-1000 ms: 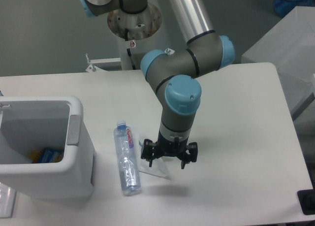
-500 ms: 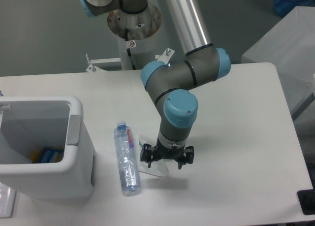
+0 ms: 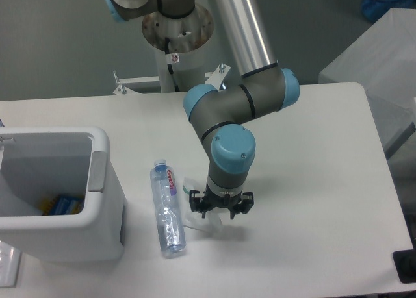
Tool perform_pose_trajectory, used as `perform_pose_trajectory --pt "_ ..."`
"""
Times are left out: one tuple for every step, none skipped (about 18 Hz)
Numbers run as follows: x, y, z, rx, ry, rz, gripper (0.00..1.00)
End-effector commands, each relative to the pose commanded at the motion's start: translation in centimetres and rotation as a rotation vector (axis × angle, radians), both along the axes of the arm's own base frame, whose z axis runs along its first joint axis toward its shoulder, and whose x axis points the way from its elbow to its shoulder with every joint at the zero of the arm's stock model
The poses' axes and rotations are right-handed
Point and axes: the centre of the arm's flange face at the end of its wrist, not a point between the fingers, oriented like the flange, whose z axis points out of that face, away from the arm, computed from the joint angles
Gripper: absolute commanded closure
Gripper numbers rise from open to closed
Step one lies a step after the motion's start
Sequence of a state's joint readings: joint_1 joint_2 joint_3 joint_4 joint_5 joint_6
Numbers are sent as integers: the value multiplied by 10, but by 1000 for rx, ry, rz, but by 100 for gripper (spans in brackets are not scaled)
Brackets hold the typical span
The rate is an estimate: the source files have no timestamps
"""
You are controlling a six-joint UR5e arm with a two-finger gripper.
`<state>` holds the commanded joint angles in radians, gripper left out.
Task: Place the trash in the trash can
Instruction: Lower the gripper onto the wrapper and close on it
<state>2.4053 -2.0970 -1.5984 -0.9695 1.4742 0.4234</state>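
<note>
A crushed clear plastic bottle [image 3: 166, 210] with a blue cap and red label lies on the white table, just right of the trash can [image 3: 97, 226]. A crumpled clear wrapper [image 3: 199, 221] with a green bit lies right of the bottle. My gripper [image 3: 220, 208] hangs directly over the wrapper, low to the table, its fingers spread to either side of it. Nothing is held between the fingers. The trash can is a white bin with a grey patch at the table's left; blue and yellow items show inside it.
The arm's base column [image 3: 177, 32] rises at the back of the table. A grey box [image 3: 383, 64] stands beyond the table's right edge. A dark object [image 3: 405, 267] sits at the lower right corner.
The gripper has lowered over the wrapper. The bottle, wrapper and bin have not moved.
</note>
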Motion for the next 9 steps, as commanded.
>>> perform_pose_trajectory --pt "1 1 2 3 -1 0 99" --pt "1 1 2 4 -2 -2 100" --pt "1 1 2 3 -1 -2 100" --pt "1 1 5 7 1 -2 100" --pt "0 1 8 12 6 -2 100" --pt "-2 1 13 18 13 0 100" --pt "-6 1 17 25 19 4 100" --pt "-10 2 32 44 38 7 100" --pt "-11 3 56 82 60 7 100"
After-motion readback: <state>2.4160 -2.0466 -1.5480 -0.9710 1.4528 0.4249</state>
